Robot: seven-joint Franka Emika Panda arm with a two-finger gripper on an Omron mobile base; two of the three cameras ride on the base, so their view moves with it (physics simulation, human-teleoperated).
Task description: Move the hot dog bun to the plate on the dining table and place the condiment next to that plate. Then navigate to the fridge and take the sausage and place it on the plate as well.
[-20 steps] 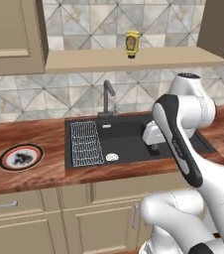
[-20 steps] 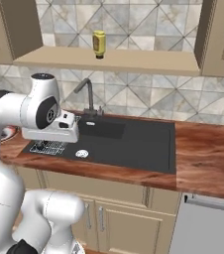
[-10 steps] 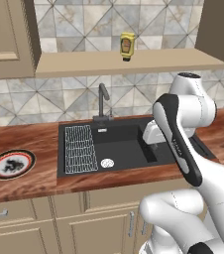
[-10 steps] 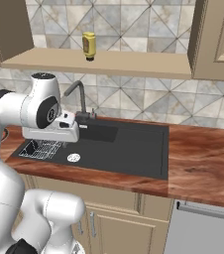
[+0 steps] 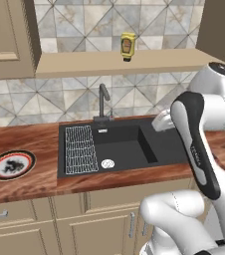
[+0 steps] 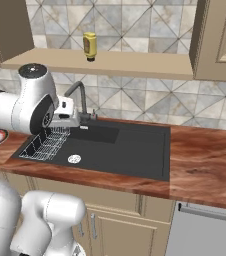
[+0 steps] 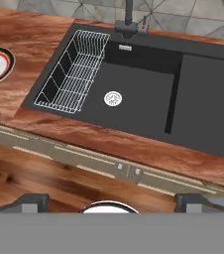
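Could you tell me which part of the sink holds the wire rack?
The left basin holds the wire rack, against its left wall; the raised right section is bare.

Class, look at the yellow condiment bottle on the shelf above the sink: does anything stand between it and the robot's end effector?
Nothing visible blocks it. The condiment bottle stands alone on the open shelf, above the faucet; the open end effector points down at the sink.

The sink (image 5: 119, 144) is matte black, and the wire rack (image 5: 81, 148) in its left side is pale silver. The counter (image 5: 22, 139) is glossy reddish-brown wood grain. On the left of it, the plate (image 5: 11, 165) is white with a black rim, a red ring inside it and a black motif at its centre. The condiment bottle (image 5: 128, 47) on the far shelf is mustard yellow. The wall tiles (image 5: 109, 17) are grey and beige, patterned in triangles. The cabinets (image 5: 5, 35) are tan.
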